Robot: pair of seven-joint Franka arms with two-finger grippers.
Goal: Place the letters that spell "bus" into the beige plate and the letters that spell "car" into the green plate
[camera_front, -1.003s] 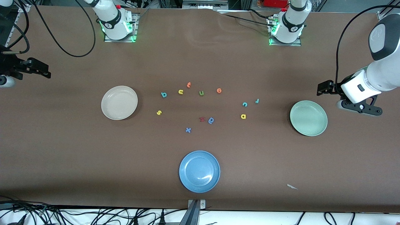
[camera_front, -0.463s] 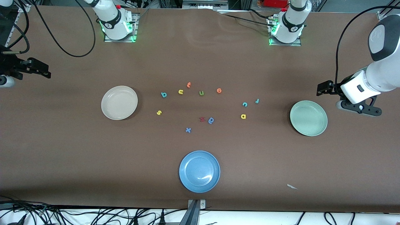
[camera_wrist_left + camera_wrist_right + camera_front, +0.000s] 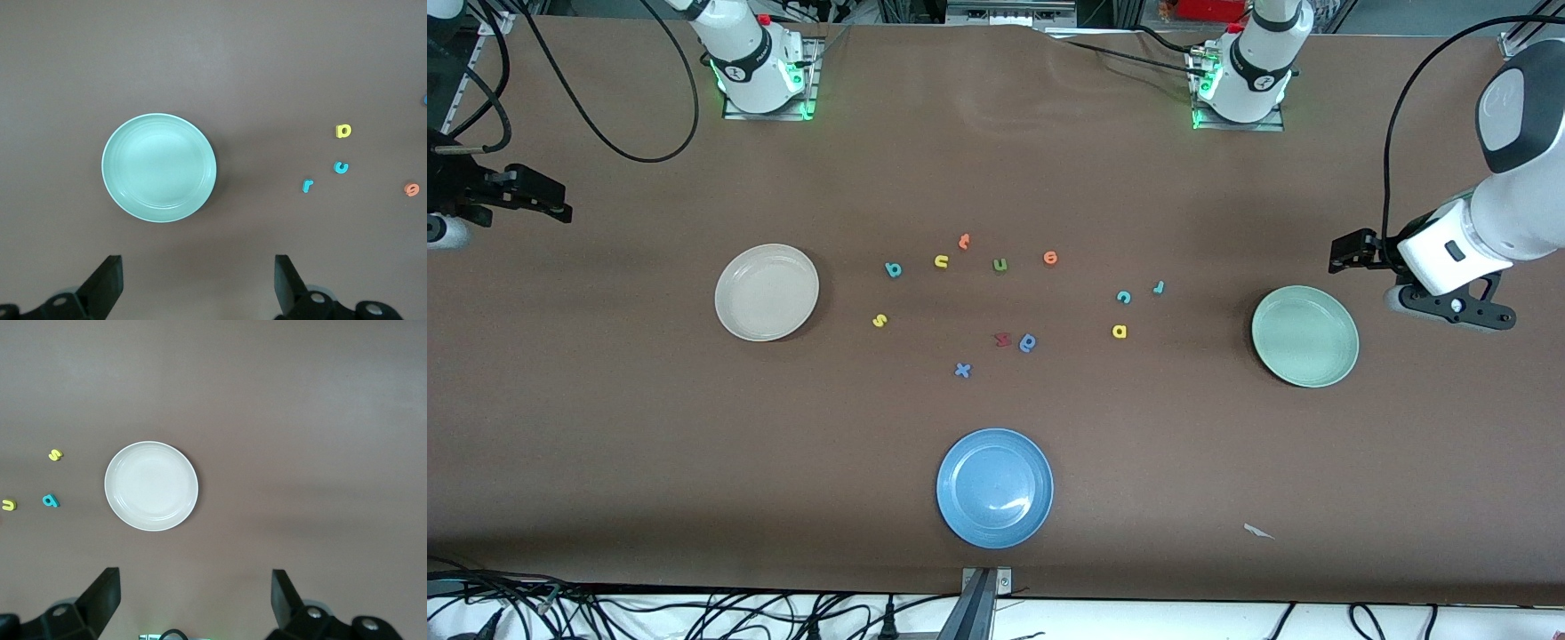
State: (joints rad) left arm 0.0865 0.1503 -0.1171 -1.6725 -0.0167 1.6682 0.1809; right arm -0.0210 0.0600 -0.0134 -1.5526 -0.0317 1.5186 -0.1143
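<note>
With both plates empty and every letter loose, the left gripper [image 3: 195, 283], jaws wide, should drop squarely over the teal "r" [image 3: 1159, 286] ahead of it, while the right gripper [image 3: 191, 603] waits, equally wide.

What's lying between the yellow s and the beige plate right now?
Nothing: bare tabletop runs from the yellow s to the beige plate, clear in both the front view and the right wrist view.

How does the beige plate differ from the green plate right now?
The beige plate is cream and lies toward the right arm's end; the green plate is pale mint and lies toward the left arm's end, slightly nearer the camera. Both are round, shallow, empty and look alike in size.
</note>
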